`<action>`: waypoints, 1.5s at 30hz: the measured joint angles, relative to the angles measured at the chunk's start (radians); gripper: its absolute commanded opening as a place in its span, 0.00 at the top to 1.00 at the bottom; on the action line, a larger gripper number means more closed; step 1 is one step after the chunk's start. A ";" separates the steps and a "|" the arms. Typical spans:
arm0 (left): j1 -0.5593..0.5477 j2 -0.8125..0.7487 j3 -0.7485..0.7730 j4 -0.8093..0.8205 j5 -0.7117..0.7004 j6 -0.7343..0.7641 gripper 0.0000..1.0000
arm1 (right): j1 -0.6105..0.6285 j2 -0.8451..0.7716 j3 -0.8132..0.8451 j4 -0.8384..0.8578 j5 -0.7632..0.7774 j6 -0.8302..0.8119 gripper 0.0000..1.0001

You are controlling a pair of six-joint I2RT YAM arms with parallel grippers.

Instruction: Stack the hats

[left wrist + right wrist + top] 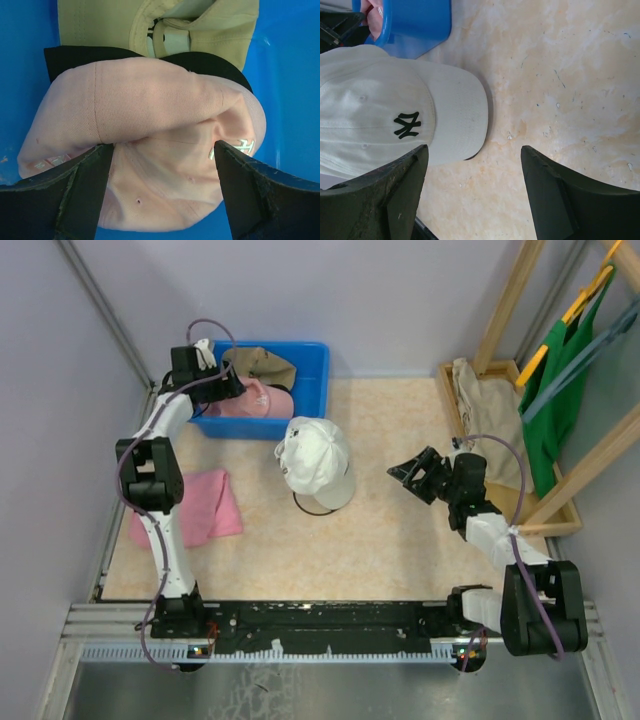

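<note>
Over at the left side of the bench (390, 540), a flat pink cloth (205, 505) lay near the edge. The left arm rose from its base beside the cloth, elbow bent above it, forearm stretched toward the far corner. Its wrist tipped down into a blue bin (315, 380).

Inside the bin the left tool (235, 390) sat low over the pink cap (262, 400). In the left wrist view the tool (162, 147) stood spread wide. Its two dark fingers (85, 185) straddled the crumpled crown of the pink cap (150, 110) and touched the fabric on both sides without pinching it. A black cap (70, 57) showed as a dark band just behind the pink one. The tan cap (100, 20) lay beyond that, against the bin wall (20, 75), its back strap showing.

Near the middle of the bench, just outside the bin, the white cap (318, 458) stood apart.

Further right, the right arm folded up from its base and leaned inward, forearm low over the bench. The right tool (410, 475) pointed at the white cap, well short of it. Its fingers (385, 200) were apart with nothing between them but bare bench, and the brim of the white cap (370, 120) lay ahead of the left finger.

Against the right wall a beige cloth lay in a shallow wooden box (500, 310), with green garments (555, 390) hanging beside it.
</note>
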 measured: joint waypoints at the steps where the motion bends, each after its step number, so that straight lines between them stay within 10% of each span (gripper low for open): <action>1: 0.000 0.014 0.016 0.000 -0.004 -0.003 0.12 | 0.000 0.000 0.000 0.000 0.000 0.000 0.26; 8: 0.000 0.066 0.080 -0.008 -0.034 -0.007 0.17 | 0.000 0.000 0.000 -0.001 0.000 0.000 0.26; 20: 0.000 0.111 0.134 -0.037 -0.032 -0.004 0.98 | 0.000 -0.011 0.000 -0.003 -0.003 0.001 0.26; 45: 0.023 -0.400 0.125 -0.134 0.280 -0.172 1.00 | 0.126 -0.268 0.043 -0.015 -0.019 -0.032 0.30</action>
